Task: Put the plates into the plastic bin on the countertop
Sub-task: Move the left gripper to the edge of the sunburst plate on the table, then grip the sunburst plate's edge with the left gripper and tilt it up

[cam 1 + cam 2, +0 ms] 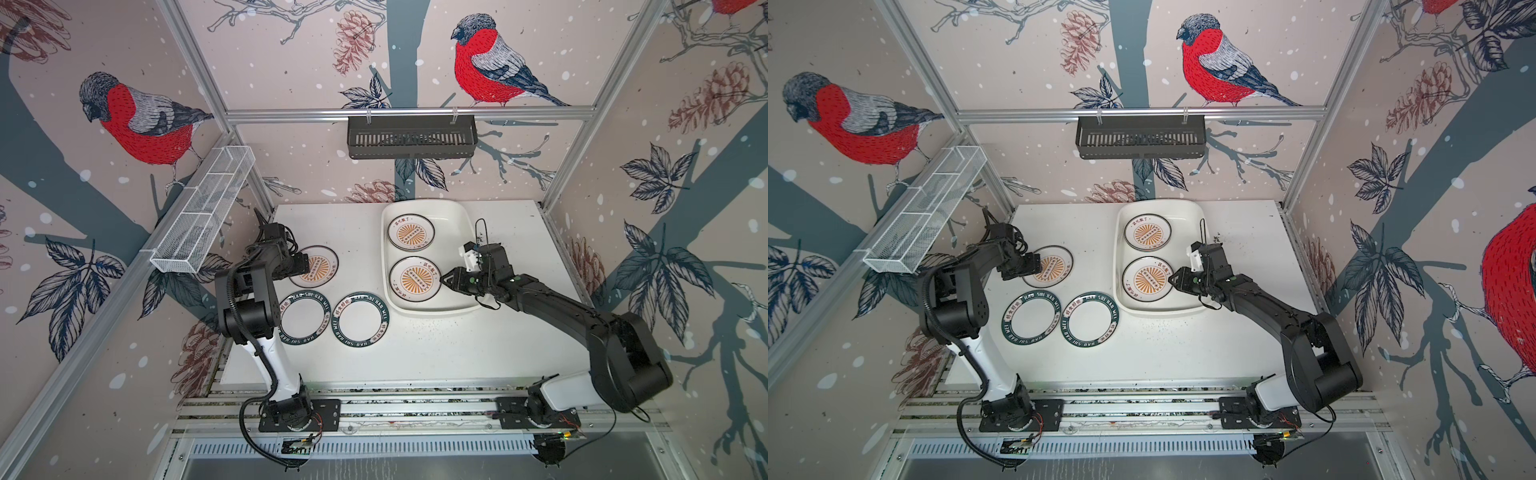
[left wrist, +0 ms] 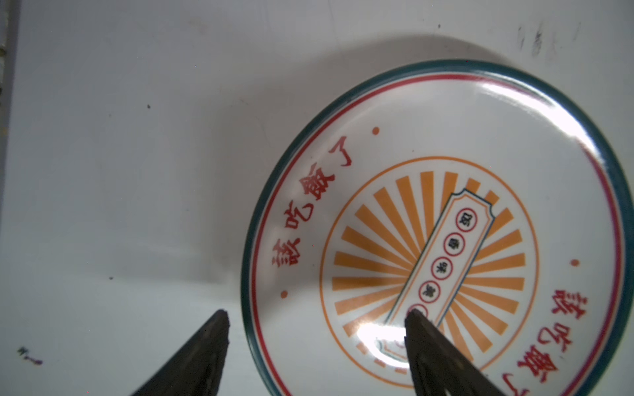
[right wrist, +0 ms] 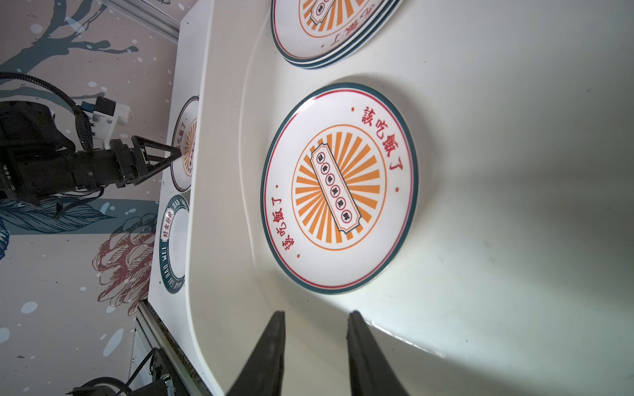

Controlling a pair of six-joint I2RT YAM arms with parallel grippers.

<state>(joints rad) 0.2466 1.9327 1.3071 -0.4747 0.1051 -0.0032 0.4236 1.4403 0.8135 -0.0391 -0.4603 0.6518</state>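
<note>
Both top views show the left gripper (image 2: 317,312) on its folded arm, pointing down, fingers wide astride the rim of a sunburst plate (image 1: 322,268) with red characters 該吃飯了, gripping nothing. Beside it on the countertop (image 1: 415,353) lie two green-rimmed plates (image 1: 304,318) (image 1: 361,319) lettered "HAO SHI HAO WEI". The plastic bin (image 1: 455,230) holds a sunburst stack (image 1: 411,232) and one single plate (image 1: 414,278). The right gripper (image 3: 315,313) reaches in over the bin's rim, fingers narrowly parted, empty.

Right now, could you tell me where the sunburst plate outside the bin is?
In both top views the plate lies left on the countertop, just behind the two green-rimmed plates, with the open left gripper straddling its rim.
</note>
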